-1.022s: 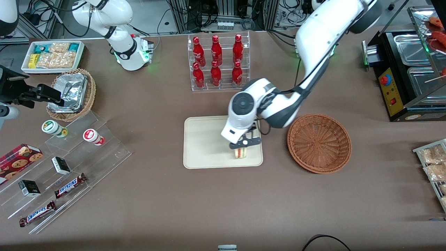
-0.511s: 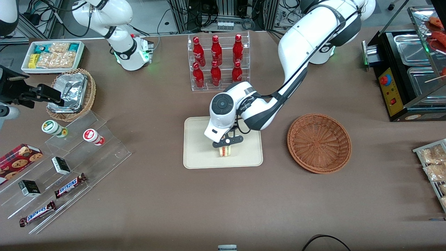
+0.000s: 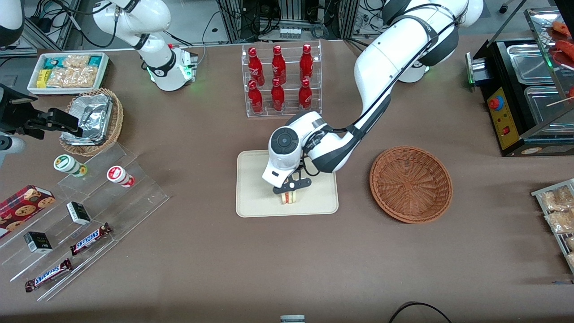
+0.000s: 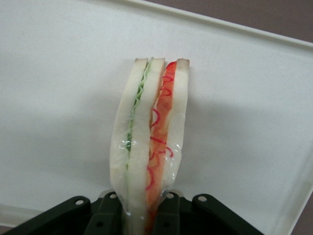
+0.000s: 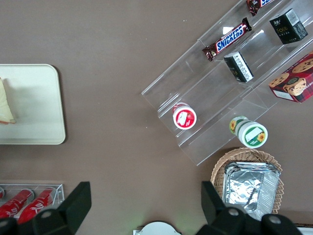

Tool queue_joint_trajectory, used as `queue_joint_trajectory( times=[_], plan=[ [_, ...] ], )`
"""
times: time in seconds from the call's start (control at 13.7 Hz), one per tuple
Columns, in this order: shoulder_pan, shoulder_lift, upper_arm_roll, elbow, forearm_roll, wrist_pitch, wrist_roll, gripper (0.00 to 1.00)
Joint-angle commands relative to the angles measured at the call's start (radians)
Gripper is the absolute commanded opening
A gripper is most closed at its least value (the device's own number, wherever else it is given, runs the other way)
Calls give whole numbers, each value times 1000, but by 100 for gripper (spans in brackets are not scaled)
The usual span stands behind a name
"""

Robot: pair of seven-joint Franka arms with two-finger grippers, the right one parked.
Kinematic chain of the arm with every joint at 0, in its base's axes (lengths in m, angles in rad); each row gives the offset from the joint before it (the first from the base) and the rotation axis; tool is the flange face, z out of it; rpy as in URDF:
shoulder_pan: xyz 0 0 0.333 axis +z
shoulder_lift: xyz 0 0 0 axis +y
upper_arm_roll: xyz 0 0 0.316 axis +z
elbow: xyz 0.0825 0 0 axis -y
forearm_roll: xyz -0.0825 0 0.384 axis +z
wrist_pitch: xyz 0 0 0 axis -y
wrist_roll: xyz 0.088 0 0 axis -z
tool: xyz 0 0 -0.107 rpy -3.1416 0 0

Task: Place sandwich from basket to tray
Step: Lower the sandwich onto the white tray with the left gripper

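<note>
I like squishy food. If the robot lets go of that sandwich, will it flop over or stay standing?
Probably flops: the sandwich stands on a thin edge on the tray, pinched in the gripper. It looks soft, since its bread bows outward. The shiny wrap may be slippery.

Robot lab, mock snack shop, equipment racks

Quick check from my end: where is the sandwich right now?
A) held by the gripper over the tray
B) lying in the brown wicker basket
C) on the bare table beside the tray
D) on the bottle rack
A: the gripper is shut on the sandwich, over the tray; the basket has nothing in it.
</note>
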Motion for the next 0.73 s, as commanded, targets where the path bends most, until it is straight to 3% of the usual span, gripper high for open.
queue_joint_trajectory(
  times=[0.0, 0.15, 0.29, 0.66],
  plan=[
    [-17, 30, 6, 43, 20, 8, -26, 19],
    [-20, 31, 6, 39, 30, 17, -19, 100],
    [-25, 27, 6, 35, 82, 15, -23, 100],
    [-22, -19, 3, 42, 76, -6, -28, 100]
  ],
)
